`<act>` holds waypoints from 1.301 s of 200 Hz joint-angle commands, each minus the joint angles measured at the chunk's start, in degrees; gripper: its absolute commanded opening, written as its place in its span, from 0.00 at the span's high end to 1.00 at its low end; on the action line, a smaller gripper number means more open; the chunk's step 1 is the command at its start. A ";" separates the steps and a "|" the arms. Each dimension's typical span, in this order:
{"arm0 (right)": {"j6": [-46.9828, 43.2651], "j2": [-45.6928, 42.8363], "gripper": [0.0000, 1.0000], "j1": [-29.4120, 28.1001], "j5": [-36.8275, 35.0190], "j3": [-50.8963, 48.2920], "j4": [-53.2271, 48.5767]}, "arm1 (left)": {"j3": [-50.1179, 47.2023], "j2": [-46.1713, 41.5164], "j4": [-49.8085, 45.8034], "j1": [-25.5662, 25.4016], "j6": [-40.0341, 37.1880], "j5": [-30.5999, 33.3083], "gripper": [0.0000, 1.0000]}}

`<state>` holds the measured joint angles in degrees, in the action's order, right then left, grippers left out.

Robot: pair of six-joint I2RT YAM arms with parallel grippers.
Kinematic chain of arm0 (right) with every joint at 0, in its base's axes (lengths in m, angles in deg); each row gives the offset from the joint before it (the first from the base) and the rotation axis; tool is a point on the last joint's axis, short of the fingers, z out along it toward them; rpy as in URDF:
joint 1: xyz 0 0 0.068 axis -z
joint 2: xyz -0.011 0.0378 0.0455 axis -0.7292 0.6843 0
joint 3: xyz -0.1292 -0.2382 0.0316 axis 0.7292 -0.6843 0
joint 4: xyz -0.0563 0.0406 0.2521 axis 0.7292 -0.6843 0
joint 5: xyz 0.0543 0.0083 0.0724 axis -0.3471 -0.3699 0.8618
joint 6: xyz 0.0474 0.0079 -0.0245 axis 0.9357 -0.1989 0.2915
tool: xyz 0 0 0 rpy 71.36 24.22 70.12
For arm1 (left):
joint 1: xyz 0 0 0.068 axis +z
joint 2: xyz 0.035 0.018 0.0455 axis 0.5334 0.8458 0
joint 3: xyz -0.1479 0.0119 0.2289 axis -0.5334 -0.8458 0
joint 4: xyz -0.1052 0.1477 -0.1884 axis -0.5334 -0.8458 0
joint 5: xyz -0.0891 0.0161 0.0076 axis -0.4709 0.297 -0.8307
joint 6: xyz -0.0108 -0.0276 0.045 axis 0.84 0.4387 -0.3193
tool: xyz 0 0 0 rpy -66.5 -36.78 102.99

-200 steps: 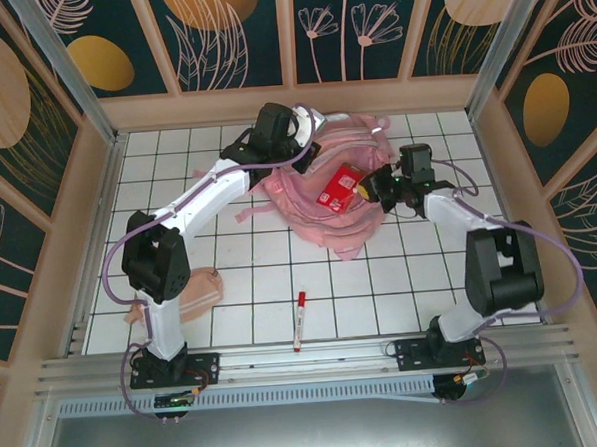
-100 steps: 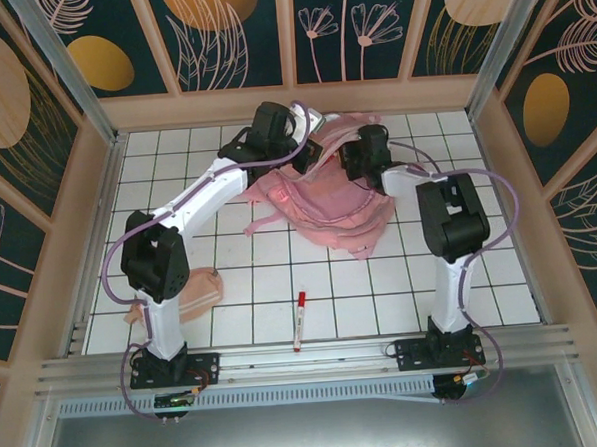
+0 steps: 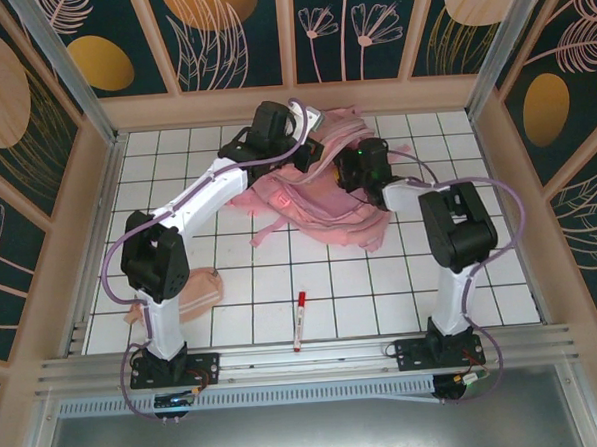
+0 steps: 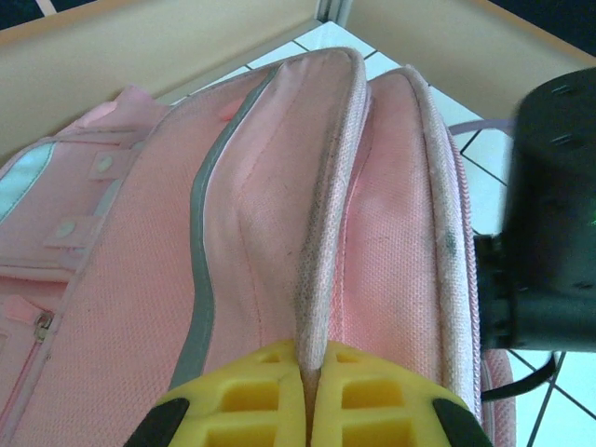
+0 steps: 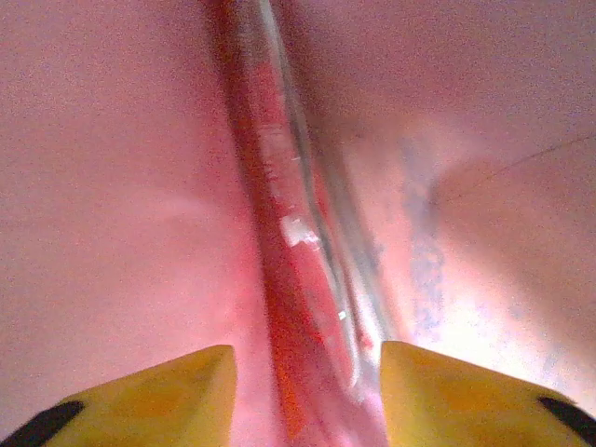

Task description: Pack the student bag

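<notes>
Top external view: we see the student bag point(image 3: 323, 204), a light-pink backpack, lying crumpled on the white gridded table point(image 3: 382, 289) in the upper middle of the frame, its straps trailing toward the lower left. 2 arms meet over it. The left gripper point(image 3: 310, 151) comes in from the left at the bag's upper edge, and the right gripper point(image 3: 344, 171) pokes in from the right, its tips buried in the pink fabric.

From the left wrist camera, the left gripper point(image 4: 310, 384) sits at the bottom centre, its 2 yellow fingertips clenched on a raised seam of the student bag point(image 4: 251, 233), the fabric pinched thin between them. A grey strip runs along the bag to the left of that seam. The black body of the right arm point(image 4: 554, 214) fills the right edge, just beside the bag.

From the right wrist camera, the right gripper point(image 5: 307, 391) is inside the student bag point(image 5: 121, 186), pink cloth on every side. Its yellow fingers stand apart, released, and a thin red item point(image 5: 298, 307) with a clear glossy edge lies upright between them, with a gap on the left side. We cannot tell what the item is.

Lower in the top external view, a red-capped marker point(image 3: 300, 321) lies on the tiles at centre, and a peach pouch point(image 3: 200, 292) rests at the lower left, partly behind the left arm.
</notes>
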<state>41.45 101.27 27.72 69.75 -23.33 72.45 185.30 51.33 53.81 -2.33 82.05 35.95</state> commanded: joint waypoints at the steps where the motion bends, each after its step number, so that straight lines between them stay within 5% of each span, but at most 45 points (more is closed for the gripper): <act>1: -5.50 -2.41 0.62 0.47 5.75 -3.12 2.70 | 4.02 -1.61 9.86 -0.94 1.69 -4.67 1.00; 29: -6.49 -0.08 0.77 -2.01 7.96 -5.59 11.55 | 5.62 -0.71 10.16 -0.94 3.85 -6.69 1.00; 105: -17.43 11.55 0.75 -5.80 2.72 4.97 8.28 | 4.45 -0.81 14.15 -0.94 10.82 -10.16 1.00; 167: -10.99 19.53 0.78 -7.37 11.27 13.16 29.34 | 1.60 -0.93 18.62 -0.91 15.21 -12.66 1.00; 191: -8.60 14.66 0.77 -6.64 10.54 8.32 27.43 | 1.70 -1.15 16.96 -0.84 13.48 -10.87 1.00; 260: -23.70 -12.01 0.68 -4.16 8.62 -13.48 6.41 | -0.71 -1.05 16.82 3.86 13.53 -9.96 1.00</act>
<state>25.76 97.95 22.87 78.93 -32.05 86.81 185.26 52.05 61.62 -0.56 95.23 28.39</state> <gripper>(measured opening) 0.309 0.016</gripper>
